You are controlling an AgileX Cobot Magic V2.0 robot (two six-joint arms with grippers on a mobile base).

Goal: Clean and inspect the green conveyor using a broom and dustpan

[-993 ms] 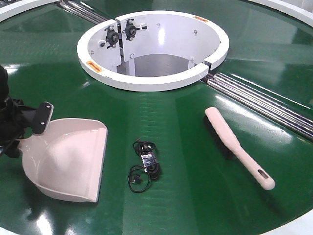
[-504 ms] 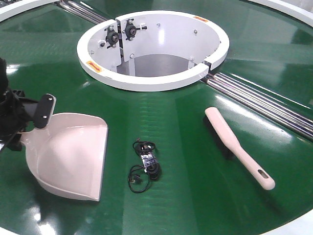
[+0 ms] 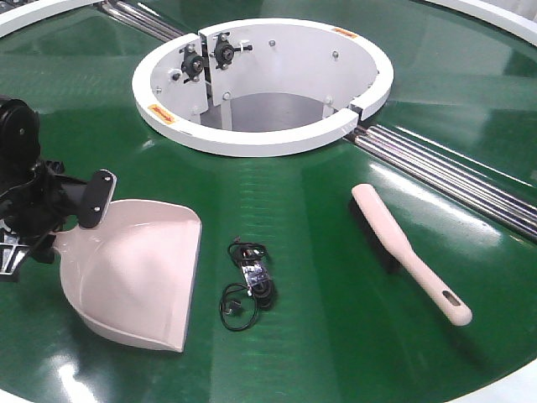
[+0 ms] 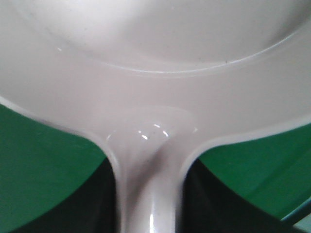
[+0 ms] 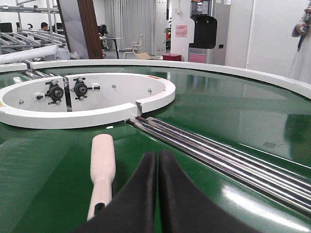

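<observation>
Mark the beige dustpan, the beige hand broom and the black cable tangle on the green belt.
Wide pale beige plastic dustpan (image 3: 134,277), front view, middle of scoop floor.
Narrow pale beige plastic broom (image 3: 388,231), front view, back of the head.
Small black cable tangle (image 3: 254,277), front view, its middle.

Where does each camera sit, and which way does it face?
Front: high, looking down on glossy dark-green conveyor; left gripper at left.
Left wrist: looks into wide beige plastic dustpan; dark gripper parts flank its handle.
Right wrist: low over conveyor; shut right gripper beside long beige plastic broom.
Front and right wrist share broom.
</observation>
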